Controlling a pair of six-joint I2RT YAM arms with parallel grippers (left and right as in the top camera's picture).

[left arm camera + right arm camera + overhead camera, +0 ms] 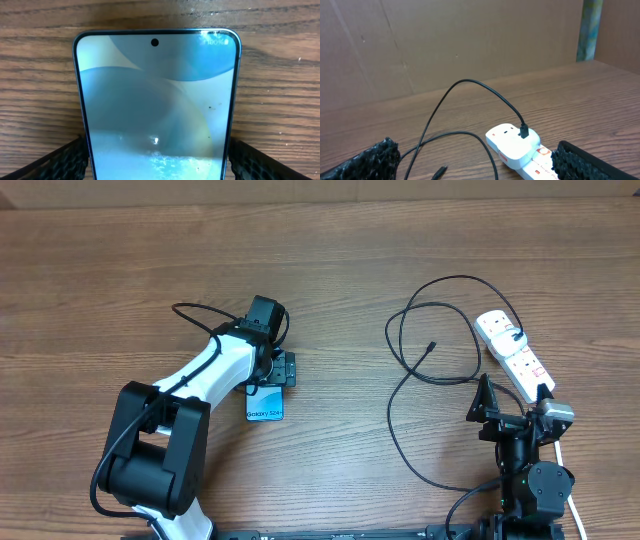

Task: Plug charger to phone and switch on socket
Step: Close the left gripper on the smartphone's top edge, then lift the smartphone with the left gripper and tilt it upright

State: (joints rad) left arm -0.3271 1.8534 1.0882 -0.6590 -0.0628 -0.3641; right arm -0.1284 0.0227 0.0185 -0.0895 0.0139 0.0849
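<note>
Left gripper (156, 165) fingers (60, 161) flank the Galaxy phone (156, 100); whether they pinch it is unclear. Well right of the phone, beyond the charger cable (400, 395), the right gripper (480, 167) stands wide apart, empty.

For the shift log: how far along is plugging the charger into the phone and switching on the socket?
Done: one end of the thin black charger cable sits in the long white power strip. In hand: the left gripper straddles the lit blue-screened smartphone; grip unclear. The right gripper hangs open near the strip. Left: the cable's loose tip lies apart from the phone, unplugged; switch state unreadable.
</note>
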